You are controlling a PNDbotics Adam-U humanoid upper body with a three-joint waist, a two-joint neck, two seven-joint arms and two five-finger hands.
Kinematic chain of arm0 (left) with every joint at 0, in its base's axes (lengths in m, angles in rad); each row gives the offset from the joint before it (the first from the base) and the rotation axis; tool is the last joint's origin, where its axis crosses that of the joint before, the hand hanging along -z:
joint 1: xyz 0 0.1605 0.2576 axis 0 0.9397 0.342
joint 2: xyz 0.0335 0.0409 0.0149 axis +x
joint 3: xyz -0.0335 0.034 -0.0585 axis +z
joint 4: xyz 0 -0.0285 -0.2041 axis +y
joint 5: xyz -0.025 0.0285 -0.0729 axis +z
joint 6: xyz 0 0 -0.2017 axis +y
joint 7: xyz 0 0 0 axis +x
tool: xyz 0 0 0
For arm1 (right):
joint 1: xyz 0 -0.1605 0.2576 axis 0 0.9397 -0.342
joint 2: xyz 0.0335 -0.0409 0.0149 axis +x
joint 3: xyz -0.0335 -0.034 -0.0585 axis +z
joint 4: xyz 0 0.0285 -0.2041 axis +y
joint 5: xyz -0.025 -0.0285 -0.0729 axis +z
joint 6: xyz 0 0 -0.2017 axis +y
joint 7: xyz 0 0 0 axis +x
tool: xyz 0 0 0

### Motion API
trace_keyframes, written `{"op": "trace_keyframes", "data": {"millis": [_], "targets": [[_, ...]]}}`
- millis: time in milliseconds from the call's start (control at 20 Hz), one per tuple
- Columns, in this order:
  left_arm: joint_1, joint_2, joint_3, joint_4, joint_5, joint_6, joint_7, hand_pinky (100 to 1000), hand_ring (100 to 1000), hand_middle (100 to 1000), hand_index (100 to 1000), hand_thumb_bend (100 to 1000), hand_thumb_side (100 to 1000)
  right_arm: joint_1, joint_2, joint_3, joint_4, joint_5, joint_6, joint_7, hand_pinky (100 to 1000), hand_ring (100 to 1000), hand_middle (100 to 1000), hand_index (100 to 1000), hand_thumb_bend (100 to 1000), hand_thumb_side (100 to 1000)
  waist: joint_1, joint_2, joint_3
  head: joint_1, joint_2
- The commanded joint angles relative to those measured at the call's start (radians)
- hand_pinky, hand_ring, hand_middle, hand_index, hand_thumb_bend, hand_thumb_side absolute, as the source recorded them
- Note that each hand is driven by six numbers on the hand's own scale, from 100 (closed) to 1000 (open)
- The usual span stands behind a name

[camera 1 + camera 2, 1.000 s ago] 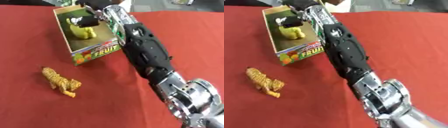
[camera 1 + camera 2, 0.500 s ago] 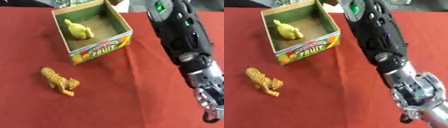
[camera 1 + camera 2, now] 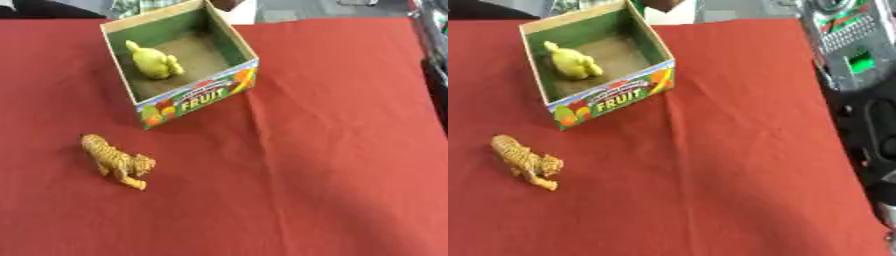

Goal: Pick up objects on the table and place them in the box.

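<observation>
An open cardboard box point(image 3: 201, 97) with "FRUIT" printed on its front wall stands at the back left of the red cloth. A yellow animal toy point(image 3: 156, 61) lies inside it on the box floor. A striped orange tiger toy point(image 3: 116, 160) stands on the cloth in front of the box, to the left. Only my right arm point(image 3: 850, 55) shows, as a black forearm with a green panel along the right edge of the right eye view. Its hand is out of the picture. My left hand appears in no view.
The red cloth point(image 3: 315, 150) covers the whole table and has a soft crease running down from the box corner. Dark shapes and a pale object lie beyond the far edge behind the box.
My right arm has pulled back from over the box to the right edge, out of most of the picture. The yellow toy stays in the box; the tiger has not moved.
</observation>
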Motion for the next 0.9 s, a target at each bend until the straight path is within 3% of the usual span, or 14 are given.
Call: {"op": "trace_keyframes", "data": {"millis": [50, 200, 400, 650, 900], "targets": [[-0.043, 0.105, 0.002, -0.017, -0.081, 0.033, -0.087, 471, 561, 674, 828, 100, 767, 0.055, -0.05, -0.052, -0.091, -0.121, -0.009, -0.054, 899, 819, 734, 868, 100, 1000, 0.005, -0.025, -0.007, 0.01, 0.008], [-0.08, 0.143, -0.009, -0.017, -0.148, 0.056, -0.19, 475, 568, 682, 838, 100, 752, 0.113, -0.057, -0.072, -0.124, -0.191, -0.036, -0.07, 898, 815, 728, 863, 100, 1000, 0.007, -0.028, -0.015, 0.016, 0.009], [-0.104, 0.164, -0.026, -0.017, -0.176, 0.053, -0.235, 492, 592, 699, 862, 100, 706, 0.142, -0.05, -0.085, -0.141, -0.222, -0.051, -0.069, 899, 808, 720, 855, 100, 1000, 0.015, -0.028, -0.029, 0.027, 0.007], [-0.134, 0.276, -0.137, -0.017, -0.246, -0.003, -0.306, 500, 612, 684, 864, 100, 684, 0.183, -0.03, -0.105, -0.183, -0.252, -0.061, -0.063, 900, 803, 718, 853, 100, 1000, 0.017, -0.027, -0.046, 0.04, 0.004], [-0.162, 0.363, -0.255, -0.017, -0.318, 0.011, -0.378, 478, 610, 668, 854, 100, 664, 0.178, -0.017, -0.102, -0.188, -0.264, -0.066, -0.047, 902, 802, 718, 853, 100, 1000, 0.014, -0.026, -0.06, 0.048, -0.003]]}}
